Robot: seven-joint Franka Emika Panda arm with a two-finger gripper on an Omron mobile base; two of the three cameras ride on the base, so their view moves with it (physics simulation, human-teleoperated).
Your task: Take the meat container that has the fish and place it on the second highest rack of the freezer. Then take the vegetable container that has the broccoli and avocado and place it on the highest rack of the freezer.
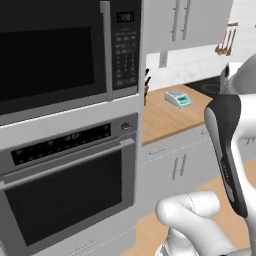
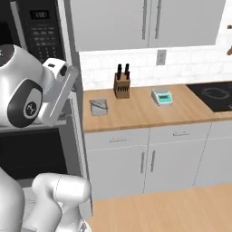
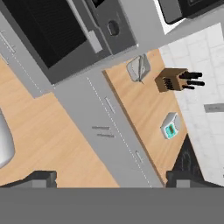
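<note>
While fingers [image 3: 109, 177] sit wide apart, knife block [image 2: 121, 84] near counter's [image 2: 136, 113] back edge, scale [image 2: 162, 97] perhaps mid-counter.

Meat container [image 2: 99, 107]: small pale grey shallow tray, open top, sitting flat on the wooden counter [image 2: 145, 113]. It is near the knife block [image 2: 121, 86], to the block's left in the right base view and a bit closer to the counter's front edge, not touching the block. Fish [image 2: 97, 104]: thin silvery-grey strip lying inside the tray, running about its full length. In the hand view the tray is again near the block, the fish a thin darker grey line. Finer detail too small to tell.
</note>
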